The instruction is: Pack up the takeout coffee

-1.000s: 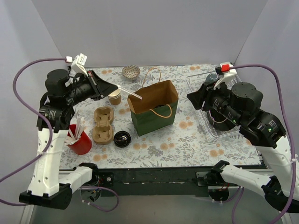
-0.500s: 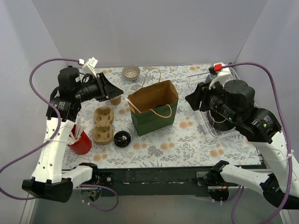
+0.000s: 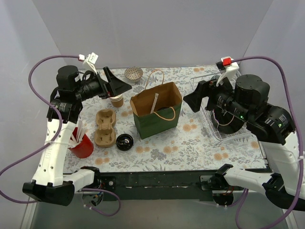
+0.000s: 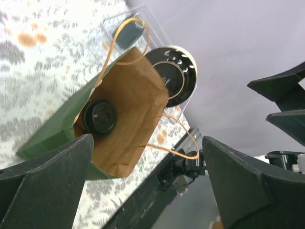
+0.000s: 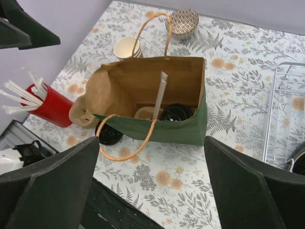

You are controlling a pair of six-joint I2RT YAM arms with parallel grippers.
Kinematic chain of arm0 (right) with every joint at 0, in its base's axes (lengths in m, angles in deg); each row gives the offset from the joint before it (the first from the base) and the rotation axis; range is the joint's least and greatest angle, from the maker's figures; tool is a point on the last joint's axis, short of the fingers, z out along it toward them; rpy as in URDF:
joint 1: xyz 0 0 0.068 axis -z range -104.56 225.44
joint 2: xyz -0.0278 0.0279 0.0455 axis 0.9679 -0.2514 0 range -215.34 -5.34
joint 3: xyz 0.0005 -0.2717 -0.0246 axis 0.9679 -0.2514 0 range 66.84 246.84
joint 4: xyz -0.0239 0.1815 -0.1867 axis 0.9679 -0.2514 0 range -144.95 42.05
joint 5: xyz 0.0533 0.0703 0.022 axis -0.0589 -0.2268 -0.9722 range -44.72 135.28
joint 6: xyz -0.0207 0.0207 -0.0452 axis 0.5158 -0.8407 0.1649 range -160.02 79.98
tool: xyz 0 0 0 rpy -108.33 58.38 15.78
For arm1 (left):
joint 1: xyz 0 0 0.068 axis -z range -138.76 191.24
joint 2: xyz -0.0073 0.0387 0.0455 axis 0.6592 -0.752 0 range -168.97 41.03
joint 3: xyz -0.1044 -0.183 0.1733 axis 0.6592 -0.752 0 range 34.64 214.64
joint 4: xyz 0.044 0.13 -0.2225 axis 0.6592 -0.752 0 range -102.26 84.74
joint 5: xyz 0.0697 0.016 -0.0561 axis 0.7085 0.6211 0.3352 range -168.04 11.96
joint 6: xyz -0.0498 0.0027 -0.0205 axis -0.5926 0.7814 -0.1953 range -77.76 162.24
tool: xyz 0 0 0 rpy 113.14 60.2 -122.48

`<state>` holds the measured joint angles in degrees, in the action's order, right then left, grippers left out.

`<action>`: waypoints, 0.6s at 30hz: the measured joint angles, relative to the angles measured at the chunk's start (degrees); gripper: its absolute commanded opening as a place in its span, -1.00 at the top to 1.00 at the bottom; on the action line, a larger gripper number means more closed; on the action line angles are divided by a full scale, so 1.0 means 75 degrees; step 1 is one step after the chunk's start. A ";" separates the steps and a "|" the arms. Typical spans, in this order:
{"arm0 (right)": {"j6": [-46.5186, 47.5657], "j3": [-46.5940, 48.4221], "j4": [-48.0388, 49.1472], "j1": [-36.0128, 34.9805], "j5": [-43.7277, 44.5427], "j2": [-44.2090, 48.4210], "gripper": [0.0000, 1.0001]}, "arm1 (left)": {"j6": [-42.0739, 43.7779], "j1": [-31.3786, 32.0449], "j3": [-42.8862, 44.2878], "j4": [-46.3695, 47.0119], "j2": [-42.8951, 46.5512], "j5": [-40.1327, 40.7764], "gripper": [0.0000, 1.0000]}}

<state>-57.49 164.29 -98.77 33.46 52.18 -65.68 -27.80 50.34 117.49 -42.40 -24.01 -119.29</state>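
Note:
The takeout coffee sits inside the open green paper bag [image 3: 157, 118]. Only its round black lid shows, in the right wrist view [image 5: 177, 112] and the left wrist view [image 4: 100, 117]. A white wrapped straw [image 3: 155, 102] leans upright in the bag beside it [image 5: 159, 95]. My left gripper [image 3: 120, 85] is open and empty, raised to the left of the bag [image 4: 147, 191]. My right gripper [image 3: 194, 99] is open and empty, raised to the right of the bag [image 5: 152, 186].
Left of the bag are a red cup of straws [image 3: 82, 144], a cardboard cup carrier [image 3: 106, 128], a spare black lid [image 3: 125, 142] and an open paper cup [image 3: 116, 100]. A patterned bowl [image 3: 134, 73] sits at the back. A clear rack [image 3: 220, 130] stands at the right.
The left gripper held the wrapped straw over the bag, let it go and moved slightly right. The straw now leans inside the bag. The right arm lifted slightly.

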 measured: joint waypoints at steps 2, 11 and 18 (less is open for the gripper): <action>-0.0070 0.0050 0.0076 0.0000 -0.0067 0.0102 -0.97 | -0.0131 0.0000 -0.0224 0.0478 0.0245 -0.0050 -0.97; -0.0612 -0.0184 0.0388 0.0003 -0.0119 0.0516 -0.97 | -0.0694 0.0000 -0.1970 0.2471 0.2734 0.0248 -0.97; -0.0941 -0.0874 0.0860 0.0003 -0.0152 0.0912 -0.97 | -0.0717 0.0000 -0.2101 0.3031 0.3249 0.0493 -0.97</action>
<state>-64.55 157.73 -92.33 33.49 51.04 -58.84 -33.18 50.34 101.73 -19.67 0.36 -115.60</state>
